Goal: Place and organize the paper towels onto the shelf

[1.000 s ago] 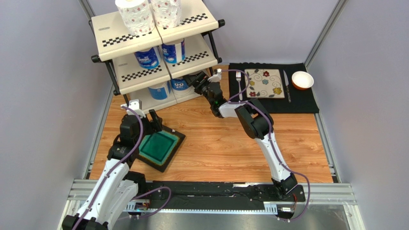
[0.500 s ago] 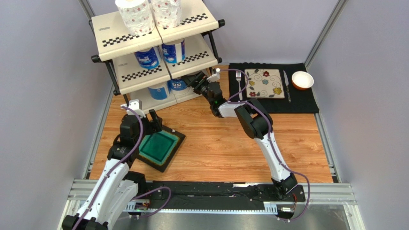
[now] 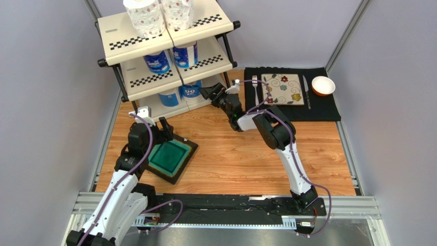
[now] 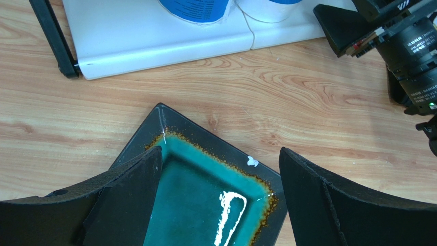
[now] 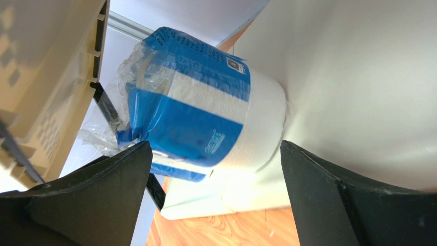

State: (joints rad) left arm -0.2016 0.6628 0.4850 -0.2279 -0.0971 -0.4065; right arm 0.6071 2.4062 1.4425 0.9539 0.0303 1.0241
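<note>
Only illegible white print (image 5: 216, 139) on the blue-wrapped roll (image 5: 195, 102).

**Enclosure, overhead view.** 3 plain, pale grey-lilac walls enclose the scene: left wall (image 3: 46, 102), back wall (image 3: 287, 31) and right wall (image 3: 395, 102). Between them sits a table (image 3: 246, 154) with a light wood-grain top. 2 slanting metal posts, the left post (image 3: 92, 7) and the right post (image 3: 349, 31), mark the rear corners. A left rail (image 3: 105, 148) and a right rail (image 3: 349, 148) of metal run along the table's sides. A wider metal beam (image 3: 349, 207) crosses its near edge. A shelf (image 3: 115, 43) of 3 tiers stands in the far left corner. A black cloth (image 3: 320, 110) lies at the far right. The light is even and diffuse, and the shadows are soft.
</note>
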